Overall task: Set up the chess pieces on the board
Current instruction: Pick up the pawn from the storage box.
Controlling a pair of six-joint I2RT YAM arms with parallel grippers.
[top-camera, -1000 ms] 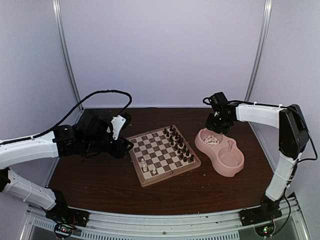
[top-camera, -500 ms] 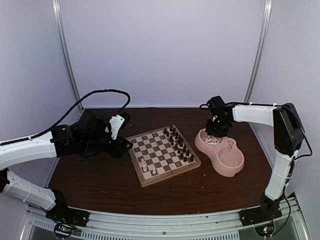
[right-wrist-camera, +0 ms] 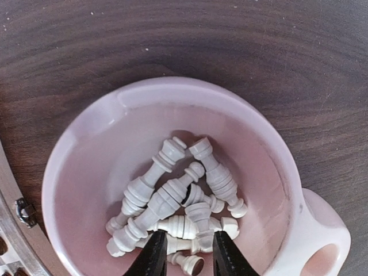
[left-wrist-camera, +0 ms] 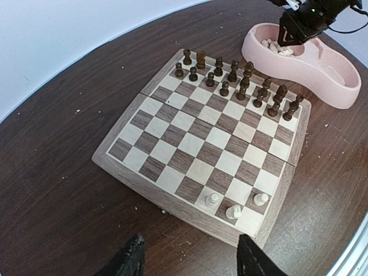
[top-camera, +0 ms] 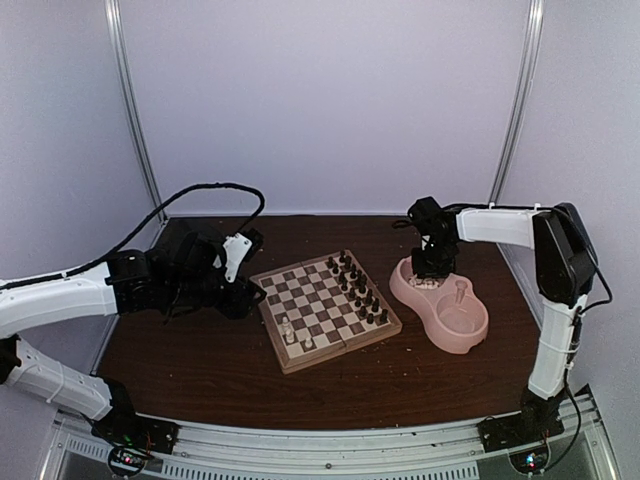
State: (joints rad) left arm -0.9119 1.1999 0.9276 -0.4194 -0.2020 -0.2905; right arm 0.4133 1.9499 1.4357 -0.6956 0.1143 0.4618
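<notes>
Right gripper slightly parted over chess pieces.

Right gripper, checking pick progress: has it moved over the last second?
Yes. The right gripper has dropped and shifted slightly left, closer onto the pink bowl's far compartment.

Dark brown table; on it the board beside a pink double bowl
</notes>
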